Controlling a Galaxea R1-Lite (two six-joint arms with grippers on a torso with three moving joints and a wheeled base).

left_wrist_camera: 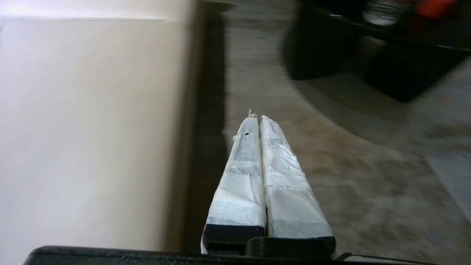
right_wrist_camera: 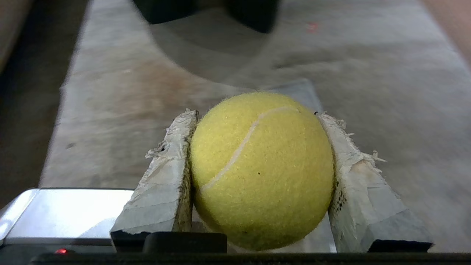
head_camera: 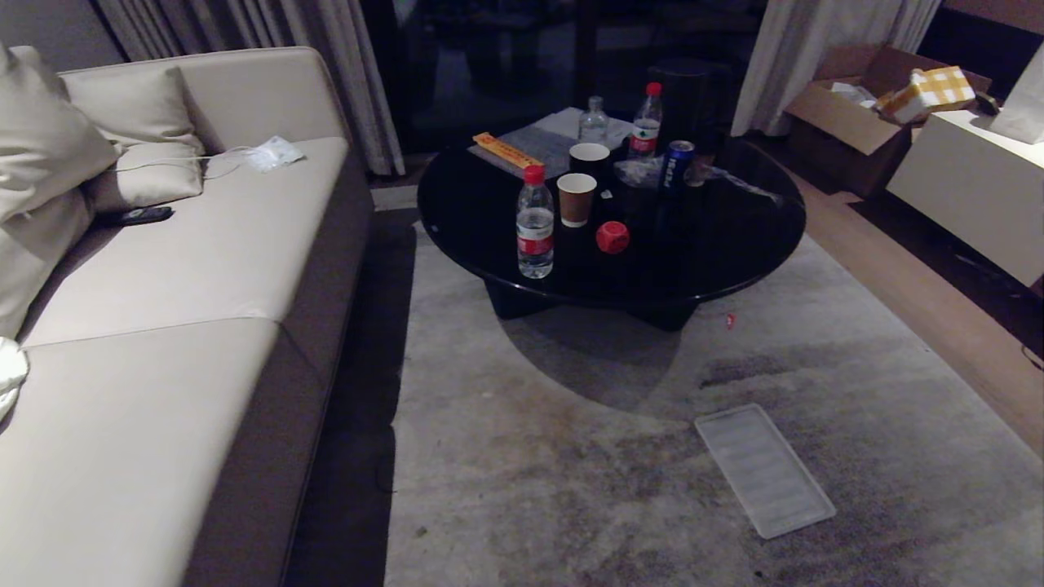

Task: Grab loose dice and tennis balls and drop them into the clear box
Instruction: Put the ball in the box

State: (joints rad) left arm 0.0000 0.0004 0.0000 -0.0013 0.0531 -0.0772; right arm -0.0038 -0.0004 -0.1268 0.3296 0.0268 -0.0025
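Only at the right wrist: right gripper (right_wrist_camera: 257, 117) clamping tennis ball (right_wrist_camera: 261, 169).

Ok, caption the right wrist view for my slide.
Right end effector gripping a tennis ball between taped fingers, above the grey rug.

In the head view neither arm shows, the sofa (head_camera: 163, 326) runs off the left and bottom edges, and the small red speck (head_camera: 730, 320) on the carpet past the tabletop (head_camera: 734, 236) is too small to tell what it is. The left wrist view is smeared: the tabletop's dark base (left_wrist_camera: 320, 51) and a red-orange shape (left_wrist_camera: 434, 7) cut by the top edge cannot be made out. In the right wrist view the tennis ball (right_wrist_camera: 261, 169) between the right claw (right_wrist_camera: 257, 117) fingers hides most of the flat clear lid (right_wrist_camera: 298, 92), and the ball's underside is hidden behind the claw's dark body.
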